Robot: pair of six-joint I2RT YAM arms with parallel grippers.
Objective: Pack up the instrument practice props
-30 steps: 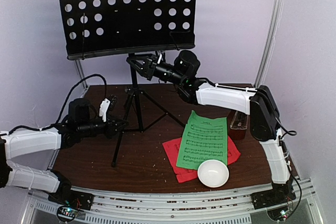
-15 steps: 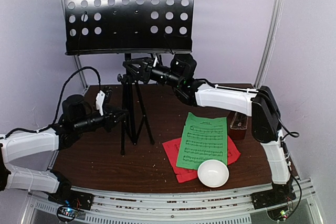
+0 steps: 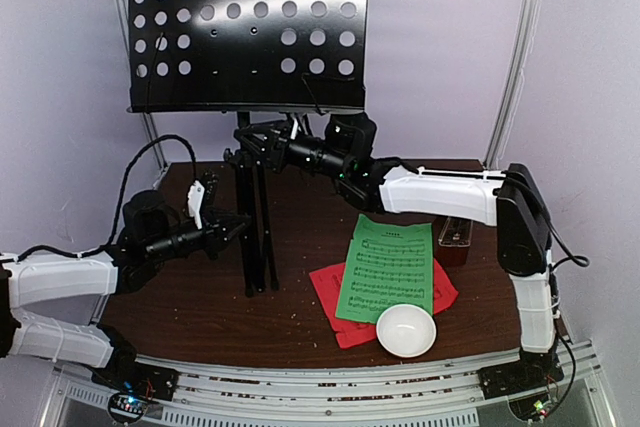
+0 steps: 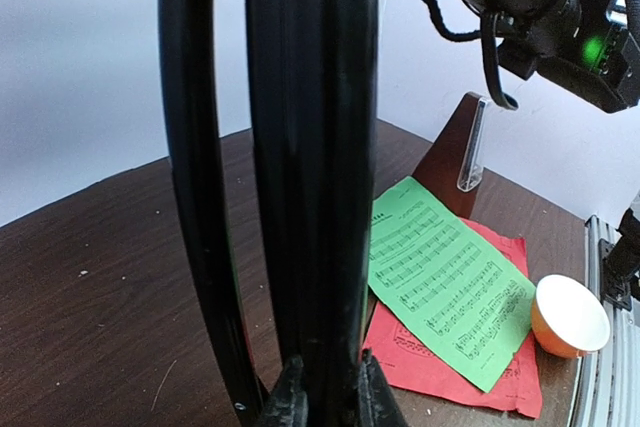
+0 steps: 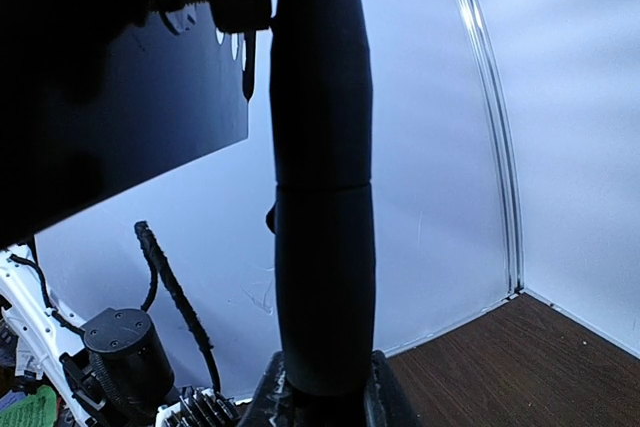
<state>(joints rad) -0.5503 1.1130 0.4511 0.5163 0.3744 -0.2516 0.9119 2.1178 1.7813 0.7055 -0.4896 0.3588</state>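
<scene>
Legs of the music stand have folded in from their wide spread of a second ago, and both arms have shifted with it.

The stand is upright over the left half of the table, its perforated desk high against the back wall and its legs bunched along the post. The left end effector is clamped on the bundled legs low down, and the right end effector is clamped around the post just under the desk. To the right, the green sheet lies over the red sheet, with a white bowl at their near edge. The metronome stands just beyond them by the table's right edge.
</scene>
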